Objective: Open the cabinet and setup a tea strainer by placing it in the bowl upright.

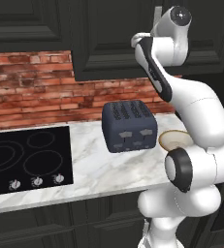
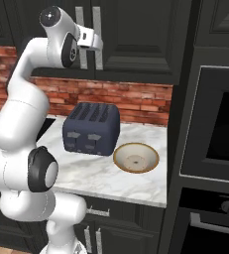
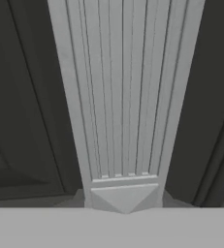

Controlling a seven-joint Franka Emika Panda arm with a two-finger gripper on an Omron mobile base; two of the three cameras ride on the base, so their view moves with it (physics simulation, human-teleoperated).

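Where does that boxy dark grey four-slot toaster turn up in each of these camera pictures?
Left base view: the boxy dark grey four-slot toaster stands right of centre on the white marble counter.
Right base view: the toaster stands left of centre.
Hand view: not in it; a ribbed grey strip runs up the middle.
Shared landmark: the shallow tan bowl, just right of the toaster in both base views.

Sitting on the marble counter (image 2: 136,186) are one toaster (image 2: 91,129) and one bowl (image 2: 136,158); two silver bar handles (image 2: 98,39) are showing on the cabinet (image 2: 136,39) above, four burner rings (image 1: 26,152) are lying on the left cooktop (image 1: 60,140), four knobs (image 1: 36,181) lining its near edge
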